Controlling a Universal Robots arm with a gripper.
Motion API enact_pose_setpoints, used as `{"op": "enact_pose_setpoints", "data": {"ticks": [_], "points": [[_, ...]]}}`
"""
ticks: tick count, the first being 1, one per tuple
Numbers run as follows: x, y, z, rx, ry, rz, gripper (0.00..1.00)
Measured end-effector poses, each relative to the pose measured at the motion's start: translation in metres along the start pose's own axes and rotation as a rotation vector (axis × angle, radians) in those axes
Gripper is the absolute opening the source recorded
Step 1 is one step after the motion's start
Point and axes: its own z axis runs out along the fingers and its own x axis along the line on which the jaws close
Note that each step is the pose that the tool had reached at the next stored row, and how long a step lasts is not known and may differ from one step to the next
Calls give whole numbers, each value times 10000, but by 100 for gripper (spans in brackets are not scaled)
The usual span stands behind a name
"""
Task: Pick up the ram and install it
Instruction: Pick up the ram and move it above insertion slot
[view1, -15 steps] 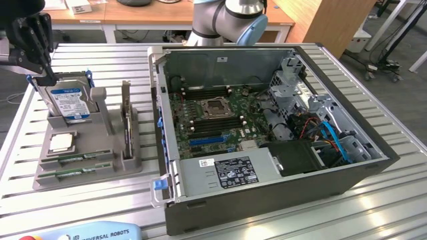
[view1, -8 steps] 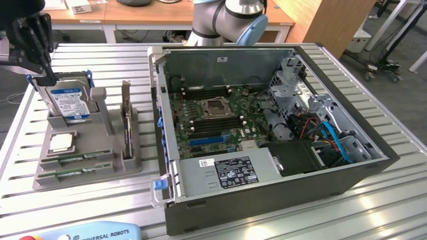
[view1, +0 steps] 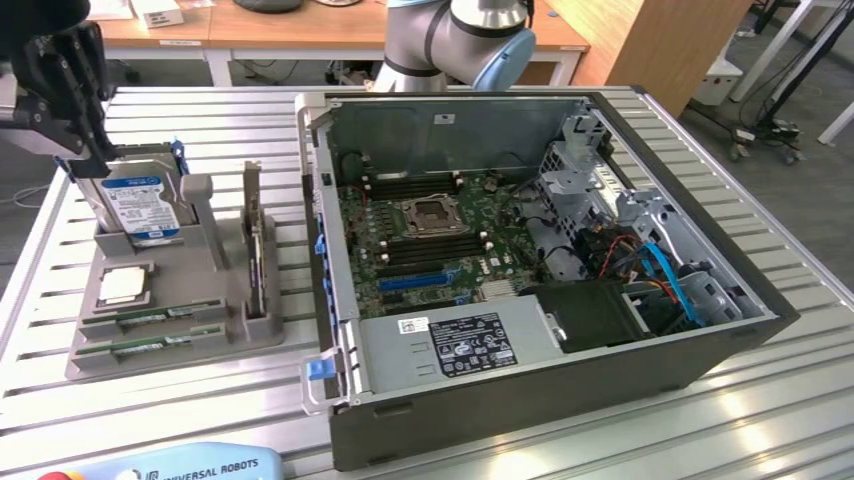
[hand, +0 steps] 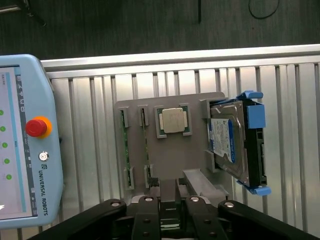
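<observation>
Claw (view1: 87, 160) hangs high over the grey parts holder (hand: 172, 155). Nothing in it that I can see, and it's only a little open.

Ram (view1: 151, 316) is below the claw & well apart from it, parked on edge in a slot of the holder. A 2nd stick (view1: 144, 345) sits just beside it in the next slot. Going down the holder from the claw: HDD (view1: 140, 200) upright in its blue caddy is nearest, then CPU (view1: 120, 285) flat in its pocket, then the sticks at the end furthest from the claw.

My read: the sticks are kept on edge w/ the top edge exposed so the claw can come straight down & pinch the flat faces, no prying off the table (view1: 761, 420).

PC case (view1: 534, 400) lies on its side beyond the holder, well away from the claw. Its panel is off, so the mobo (view1: 367, 225) faces up & its long black slots (view1: 407, 186) can be reached from above. Same vertical approach as the pick, I reckon.

Pendant (hand: 30, 140) lies on the table near the holder's ram end, below the claw & clear of it.

Ram not yet picked.
</observation>
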Motion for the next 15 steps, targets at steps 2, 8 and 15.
{"op": "enact_pose_setpoints", "data": {"ticks": [2, 8, 15], "points": [[0, 0, 0, 0, 0, 0, 29], [0, -1, 25, 0, -10, 1, 36], [2, -4, 101, 1, -11, -1, 36]]}}
